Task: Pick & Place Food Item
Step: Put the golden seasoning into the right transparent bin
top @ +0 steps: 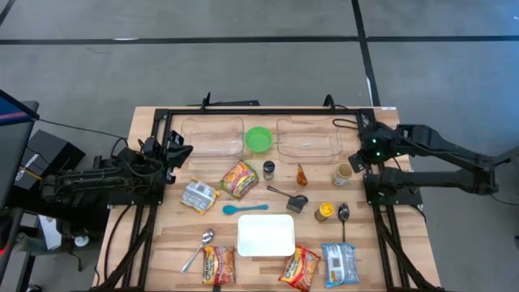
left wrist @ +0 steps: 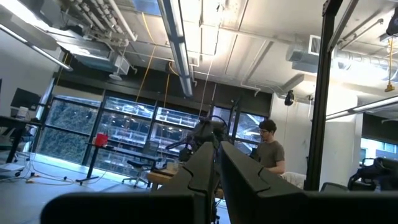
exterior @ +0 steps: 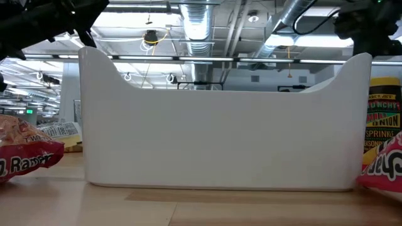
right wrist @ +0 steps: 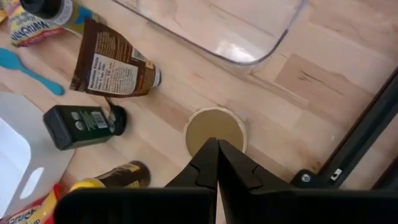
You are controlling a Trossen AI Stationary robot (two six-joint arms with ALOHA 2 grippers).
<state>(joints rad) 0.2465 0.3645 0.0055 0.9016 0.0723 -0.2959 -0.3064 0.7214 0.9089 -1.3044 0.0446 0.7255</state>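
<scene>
Two clear trays [top: 212,136] are lying at twelve o'clock on the table [top: 162,243], a green bowl [top: 259,139] sitting between them. Five snack packets are lying around the white bin [top: 266,234], one [top: 240,178] at its eleven o'clock. Three spoons, one [top: 199,248] at its nine o'clock, are resting nearby. The right gripper [right wrist: 217,149] is hovering closed above a round jar [right wrist: 216,129]. The left gripper [left wrist: 216,152] is waiting closed, pointing into the room.
</scene>
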